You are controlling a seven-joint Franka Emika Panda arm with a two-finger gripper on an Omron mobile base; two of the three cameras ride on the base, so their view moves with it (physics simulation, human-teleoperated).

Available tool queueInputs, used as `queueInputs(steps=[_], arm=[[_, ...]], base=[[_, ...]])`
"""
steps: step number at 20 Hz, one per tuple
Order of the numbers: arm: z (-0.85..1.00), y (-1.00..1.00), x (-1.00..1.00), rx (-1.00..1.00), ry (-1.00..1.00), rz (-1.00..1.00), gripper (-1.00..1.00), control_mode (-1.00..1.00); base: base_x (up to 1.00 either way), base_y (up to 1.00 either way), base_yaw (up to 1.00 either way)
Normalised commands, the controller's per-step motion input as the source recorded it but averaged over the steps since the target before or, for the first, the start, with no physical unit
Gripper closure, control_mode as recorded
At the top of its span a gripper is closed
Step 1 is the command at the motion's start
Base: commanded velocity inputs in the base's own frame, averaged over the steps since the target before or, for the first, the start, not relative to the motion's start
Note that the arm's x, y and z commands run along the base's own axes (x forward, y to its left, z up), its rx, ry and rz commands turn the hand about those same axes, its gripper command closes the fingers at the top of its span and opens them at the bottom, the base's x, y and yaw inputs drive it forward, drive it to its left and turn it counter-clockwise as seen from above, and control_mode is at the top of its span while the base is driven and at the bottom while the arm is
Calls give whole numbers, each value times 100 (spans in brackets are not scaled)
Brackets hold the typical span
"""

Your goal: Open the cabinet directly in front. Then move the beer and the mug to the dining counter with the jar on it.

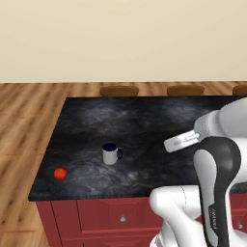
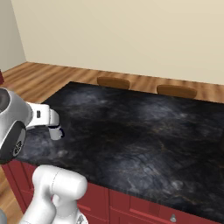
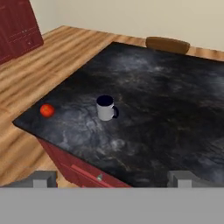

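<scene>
Mug (image 1: 111, 154) sitting upright on the dining counter (image 1: 144, 120), toward the left end of the black marbled top, handle pointing right in the left base view. Dark navy inside visible from above. Same mug in the hand view (image 3: 106, 108), roughly mid-frame, w/ nothing touching it. In the right base view just a sliver of it (image 2: 56, 132) peeking out below the white arm.

Small red round thing (image 1: 60, 173), tomato or similar, near the front left corner of the counter, left of the mug and well apart from it. Also seen in hand view (image 3: 47, 110).

Gripper (image 3: 113, 178) w/ fingers spread wide apart, nothing between them. Two grey tips at the bottom of the hand view, hanging back above the counter's front edge, well clear of the mug. Not gripping anything.

Red drawer fronts (image 1: 111, 217) w/ silver knobs under the stone top. Brown wooden stools (image 1: 119, 90) along the far side, two of them showing in the right base view too. Wood plank floor (image 1: 24, 125) around, beige wall behind. Bit of red cabinetry (image 3: 17, 28) at top left of hand view.
</scene>
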Motion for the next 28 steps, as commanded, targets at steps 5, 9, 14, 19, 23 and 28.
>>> queueInputs(steps=[5,9,14,19,23,28], arm=[[23,26,-11,-9,-5,0,-100,-100],[-6,5,-20,-5,0,4,-100,-100],[0,0,0,0,0,0,-100,100],[0,0,0,0,0,0,-100,100],[0,0,0,0,0,0,-100,100],[0,0,0,0,0,0,-100,100]], base=[[0,0,0],[0,0,0],[-95,4,11],[-67,0,-8],[-2,1,-88],[0,10,-100]])
